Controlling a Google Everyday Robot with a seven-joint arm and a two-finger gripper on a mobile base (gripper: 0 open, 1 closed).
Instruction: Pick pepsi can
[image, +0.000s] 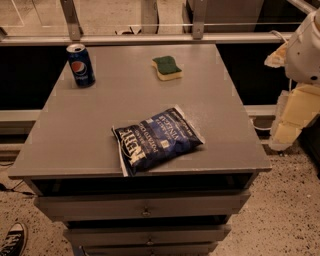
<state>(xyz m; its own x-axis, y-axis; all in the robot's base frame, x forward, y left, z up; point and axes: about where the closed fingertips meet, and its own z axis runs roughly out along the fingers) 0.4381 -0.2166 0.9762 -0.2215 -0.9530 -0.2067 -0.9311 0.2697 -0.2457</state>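
1. Pepsi can (81, 65) stands upright in the upper left of the frame, on the far left corner of the grey cabinet top (95, 125), with its round logo facing the camera.
2. The gripper (282, 137) hangs at the right edge of the frame, beyond the side of the cabinet top and below the white arm (306, 47). It is probably the pale lower end of that arm, though the view there is poor.
3. The gripper is fully open. It is apart from everything on the top.
4. The can and the gripper are well apart, with the whole width of the top between them.
5. A green and yellow sponge (167, 67) lies in the upper middle, near the back edge.
6. A dark-blue chip bag (157, 140) lies flat and askew at the centre, near the front edge.
7. Grey drawers (145, 205) fill the lower frame, and a black and white shoe (12, 240) shows in the lower left corner.
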